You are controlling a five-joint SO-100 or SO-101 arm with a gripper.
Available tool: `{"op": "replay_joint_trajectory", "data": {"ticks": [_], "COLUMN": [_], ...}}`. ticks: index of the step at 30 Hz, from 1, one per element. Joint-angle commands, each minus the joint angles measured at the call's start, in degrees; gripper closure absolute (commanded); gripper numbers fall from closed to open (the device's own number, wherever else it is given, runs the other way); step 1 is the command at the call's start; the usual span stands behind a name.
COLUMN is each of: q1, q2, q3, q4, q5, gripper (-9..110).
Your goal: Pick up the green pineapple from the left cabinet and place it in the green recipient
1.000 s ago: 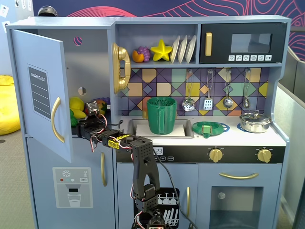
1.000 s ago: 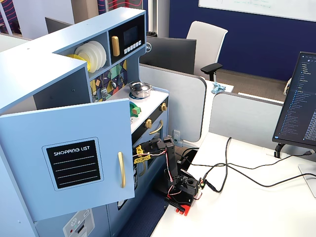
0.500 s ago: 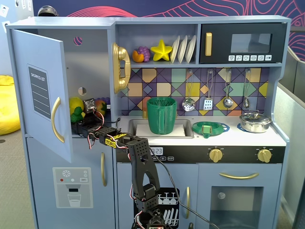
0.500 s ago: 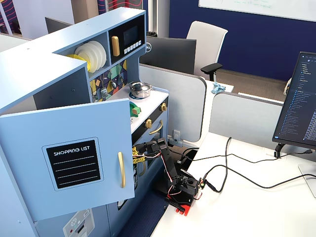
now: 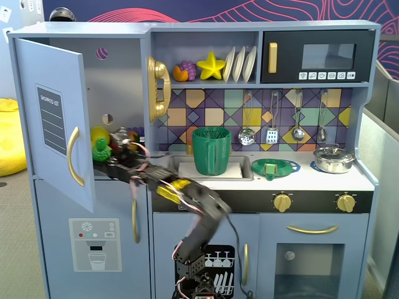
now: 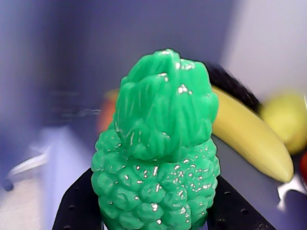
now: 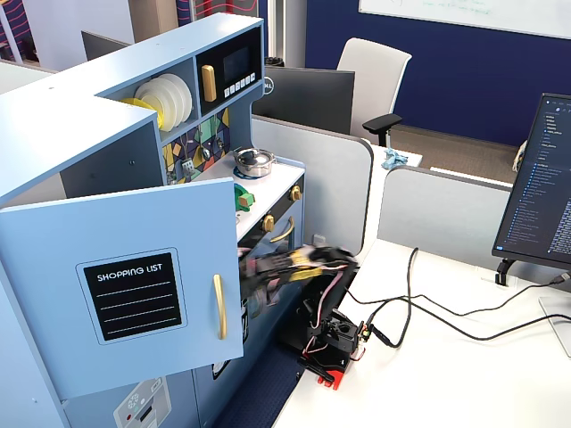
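The green pineapple fills the wrist view, upright, with a black finger against its left side and the other against its right. In a fixed view the pineapple is at the front of the open left cabinet, whose shopping-list door swings out to the left. My gripper reaches into that compartment and is shut on the pineapple. The tall dark green recipient stands in the sink, to the right of the cabinet. In a fixed view from the side, the door hides the gripper and the fruit.
A yellow banana, a lemon and a red fruit at the right edge lie behind the pineapple. A flat green dish and a metal pot sit on the counter. The cabinet wall with its gold phone separates compartment and counter.
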Motion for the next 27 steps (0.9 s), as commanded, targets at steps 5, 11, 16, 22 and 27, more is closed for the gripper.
{"op": "replay_joint_trajectory", "data": {"ticks": [5, 11, 16, 22, 27], "q1": [8.5, 23.9, 37.4, 49.0, 54.8], "q2": [41.1, 49.6, 44.8, 22.8, -3.2], "q3": [14.2, 8.3, 4.1, -3.9, -24.0], "q4": [24.0, 43.8, 43.7, 27.3, 17.3], "q5": [1.9, 10.2, 11.4, 10.9, 11.0], "gripper": [101, 101, 101, 101, 101]}}
